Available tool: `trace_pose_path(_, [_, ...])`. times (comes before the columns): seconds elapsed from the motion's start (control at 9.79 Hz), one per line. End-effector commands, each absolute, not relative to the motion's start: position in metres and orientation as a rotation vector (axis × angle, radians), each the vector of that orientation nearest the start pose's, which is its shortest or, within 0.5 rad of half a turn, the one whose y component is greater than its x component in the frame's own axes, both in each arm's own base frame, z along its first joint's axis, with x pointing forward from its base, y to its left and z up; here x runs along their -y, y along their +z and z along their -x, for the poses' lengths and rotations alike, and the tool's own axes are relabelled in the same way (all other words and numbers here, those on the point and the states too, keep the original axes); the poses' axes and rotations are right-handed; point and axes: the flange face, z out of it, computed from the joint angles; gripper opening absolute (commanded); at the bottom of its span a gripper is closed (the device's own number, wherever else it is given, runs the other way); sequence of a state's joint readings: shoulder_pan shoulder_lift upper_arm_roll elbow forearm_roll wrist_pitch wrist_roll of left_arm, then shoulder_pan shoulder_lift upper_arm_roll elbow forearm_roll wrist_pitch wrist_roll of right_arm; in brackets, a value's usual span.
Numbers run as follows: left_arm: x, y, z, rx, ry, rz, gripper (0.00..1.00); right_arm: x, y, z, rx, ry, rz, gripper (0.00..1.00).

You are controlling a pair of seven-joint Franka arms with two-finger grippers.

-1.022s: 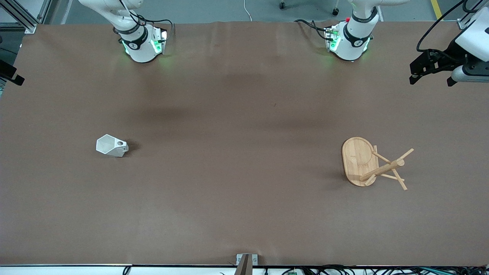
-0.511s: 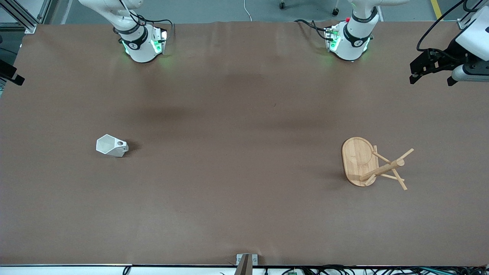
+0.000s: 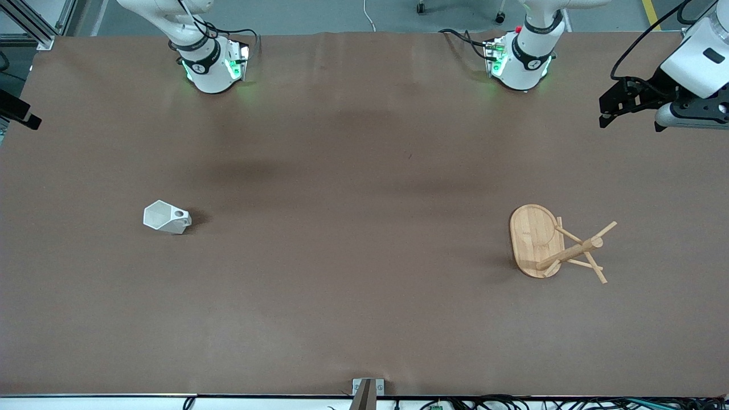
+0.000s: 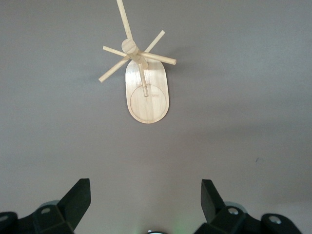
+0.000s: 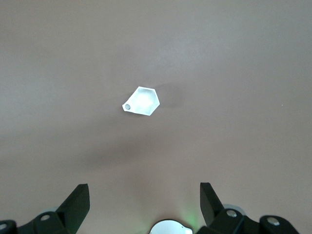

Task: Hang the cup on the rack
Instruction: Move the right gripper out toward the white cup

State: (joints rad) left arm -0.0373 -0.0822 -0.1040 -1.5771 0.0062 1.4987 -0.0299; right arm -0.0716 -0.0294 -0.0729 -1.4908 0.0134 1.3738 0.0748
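Observation:
The white faceted cup (image 3: 166,218) rests on the brown table toward the right arm's end, its pierced handle tab on the side toward the rack. It also shows in the right wrist view (image 5: 141,102). The bamboo rack (image 3: 555,245) sits toward the left arm's end, oval base on the table, post and pegs slanting; it also shows in the left wrist view (image 4: 144,78). My left gripper (image 3: 631,117) hangs open and empty in the air at the left arm's end of the table; its jaws (image 4: 146,192) stand wide apart. My right gripper (image 5: 145,195) is open and empty, high above the table; only a dark part (image 3: 20,114) shows at the front view's edge.
Both arm bases (image 3: 211,68) (image 3: 521,62) stand along the table edge farthest from the front camera. A small metal bracket (image 3: 367,390) sits at the table edge nearest to that camera. The brown table (image 3: 364,228) carries nothing else.
My left gripper has shifted a little toward the right arm's end of the table. The cup and the rack have not moved.

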Motion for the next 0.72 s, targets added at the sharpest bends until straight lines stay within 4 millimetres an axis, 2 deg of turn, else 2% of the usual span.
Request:
trace_pose_path(0.0, [0.076, 0.646, -0.522, -0.161, 0.058, 3.131, 1.00, 0.076, 0.606, -0.526, -0.317, 0.201, 3.091, 1.00])
trace_pose_path(0.31, [0.077, 0.646, -0.521, -0.163, 0.058, 3.131, 1.00, 0.077, 0.515, -0.537, -0.253, 0.138, 3.098, 1.00])
trace_pose_path(0.51, [0.077, 0.647, -0.521, -0.166, 0.058, 3.130, 1.00, 0.079, 0.437, -0.537, -0.186, 0.038, 3.112, 1.00])
trace_pose_path(0.61, [0.077, 0.646, -0.520, -0.168, 0.065, 3.130, 1.00, 0.080, 0.396, -0.541, -0.139, 0.047, 3.118, 1.00])
